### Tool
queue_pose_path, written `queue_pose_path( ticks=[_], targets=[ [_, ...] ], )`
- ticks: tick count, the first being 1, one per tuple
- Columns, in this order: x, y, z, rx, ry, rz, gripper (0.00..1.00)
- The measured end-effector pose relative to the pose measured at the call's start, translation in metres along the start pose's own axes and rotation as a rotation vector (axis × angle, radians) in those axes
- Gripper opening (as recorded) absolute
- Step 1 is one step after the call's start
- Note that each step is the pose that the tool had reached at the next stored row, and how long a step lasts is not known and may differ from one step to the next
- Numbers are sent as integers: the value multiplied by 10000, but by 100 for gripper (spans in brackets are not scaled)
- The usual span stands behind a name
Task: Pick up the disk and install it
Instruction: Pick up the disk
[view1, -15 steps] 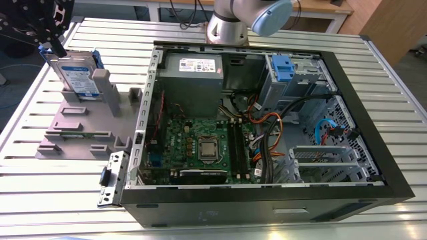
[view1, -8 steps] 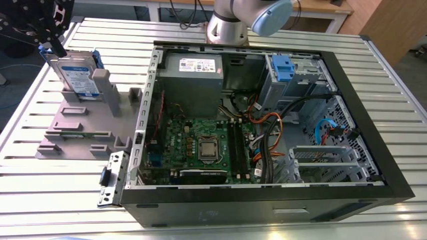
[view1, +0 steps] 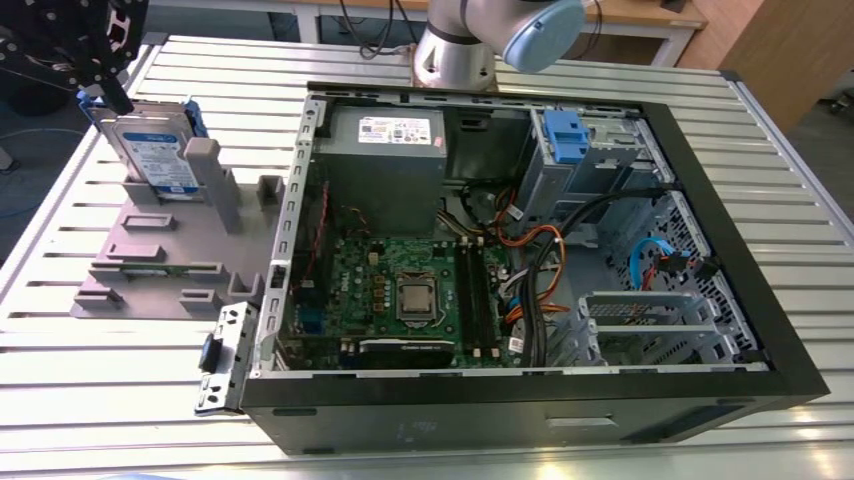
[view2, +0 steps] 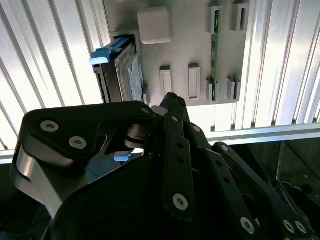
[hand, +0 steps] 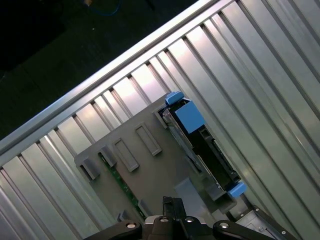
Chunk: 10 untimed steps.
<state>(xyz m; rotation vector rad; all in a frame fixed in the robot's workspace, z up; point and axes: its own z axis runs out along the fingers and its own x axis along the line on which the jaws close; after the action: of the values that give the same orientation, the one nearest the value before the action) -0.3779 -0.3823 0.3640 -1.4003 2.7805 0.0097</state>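
We find the gripper (view2: 170, 100), fingers (view2: 175, 131) closed on nothing, over the grey stand (view1: 150, 250), whose slot holds the upright disk (view1: 147, 150).

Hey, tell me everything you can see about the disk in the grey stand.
The disk is a flat silver metal drive with a white-and-blue label, framed by a blue plastic bracket. It stands upright on edge in the grey stand, at the exterior view's left of the open computer case. The gripper hangs close over its top edge.

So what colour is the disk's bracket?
Blue; the bracket on the disk shows best in the first wrist view.
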Motion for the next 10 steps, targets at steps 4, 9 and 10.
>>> queue_pose_path(
  ticks=[4,9,10],
  targets=[
    [0,0,0,-1,0,-27,11],
    [0,0,0,-2,-1,-60,11],
    [0,0,0,-2,0,-67,11]
  ],
)
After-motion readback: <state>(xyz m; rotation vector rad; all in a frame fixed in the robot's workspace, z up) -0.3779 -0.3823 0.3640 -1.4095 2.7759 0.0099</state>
